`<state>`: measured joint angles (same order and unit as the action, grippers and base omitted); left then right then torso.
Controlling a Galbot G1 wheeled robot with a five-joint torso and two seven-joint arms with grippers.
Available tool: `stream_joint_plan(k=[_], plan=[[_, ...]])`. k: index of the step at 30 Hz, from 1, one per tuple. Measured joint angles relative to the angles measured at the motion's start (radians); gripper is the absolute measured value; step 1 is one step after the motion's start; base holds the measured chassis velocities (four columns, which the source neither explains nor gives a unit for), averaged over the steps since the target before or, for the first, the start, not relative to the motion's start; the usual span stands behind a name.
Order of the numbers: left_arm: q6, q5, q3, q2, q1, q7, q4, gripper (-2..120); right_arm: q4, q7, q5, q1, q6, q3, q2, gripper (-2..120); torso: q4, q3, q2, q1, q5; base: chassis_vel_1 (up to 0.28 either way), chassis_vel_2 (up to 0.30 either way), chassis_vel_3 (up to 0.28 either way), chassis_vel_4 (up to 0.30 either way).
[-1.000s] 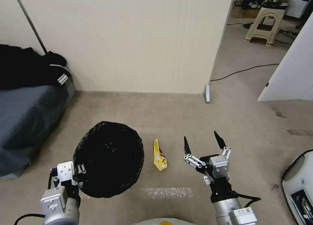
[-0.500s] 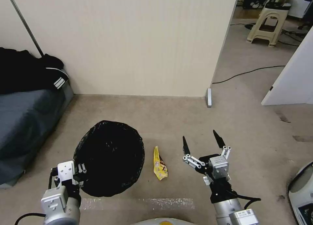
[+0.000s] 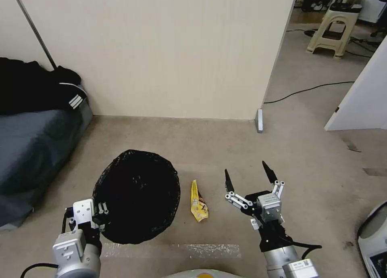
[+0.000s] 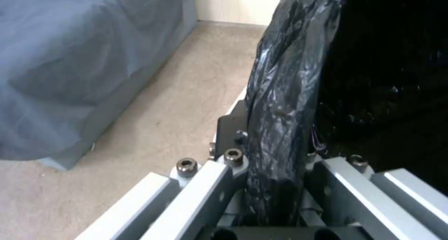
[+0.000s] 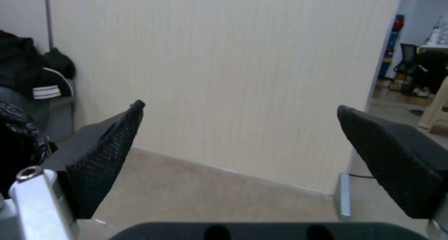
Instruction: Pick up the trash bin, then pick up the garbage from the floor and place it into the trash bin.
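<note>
Just left of right pincer [image 3: 248, 176]: garbage [image 3: 198, 200].

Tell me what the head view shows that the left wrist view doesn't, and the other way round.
Head view alone: the yellow wrapper lying on the carpet between the trash bin and the open right claw, plus a stool past the wall. Left wrist view alone: the left claw up close, clamped on the bin's bag-covered rim. Both share the bin's black liner, the blue-grey bed and the carpet.
</note>
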<state>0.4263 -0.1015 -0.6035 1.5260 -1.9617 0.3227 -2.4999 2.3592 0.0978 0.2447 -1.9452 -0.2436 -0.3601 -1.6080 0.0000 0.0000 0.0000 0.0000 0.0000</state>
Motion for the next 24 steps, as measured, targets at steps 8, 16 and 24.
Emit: stream_joint_plan(k=[8, 16, 24], plan=[[0.000, -0.001, -0.002, -0.004, -0.002, 0.001, 0.000, 2, -0.002, 0.000, 0.000, 0.000, -0.001, 0.000, 0.000, 100, 0.0000, 0.000, 0.000, 0.000, 0.0000, 0.066, 0.057, 0.051, 0.061], [0.002, -0.001, -0.001, -0.008, -0.002, 0.002, 0.000, 2, -0.002, 0.000, 0.003, -0.001, -0.001, 0.001, 0.000, 100, 0.0000, 0.000, 0.000, 0.000, 0.0000, 0.096, 0.095, 0.090, 0.091], [0.002, -0.002, 0.005, -0.008, -0.004, 0.002, 0.000, 2, -0.002, 0.000, 0.003, 0.002, 0.005, 0.002, 0.000, 100, 0.0004, 0.000, 0.000, 0.000, 0.0000, 0.107, 0.113, 0.102, 0.108]])
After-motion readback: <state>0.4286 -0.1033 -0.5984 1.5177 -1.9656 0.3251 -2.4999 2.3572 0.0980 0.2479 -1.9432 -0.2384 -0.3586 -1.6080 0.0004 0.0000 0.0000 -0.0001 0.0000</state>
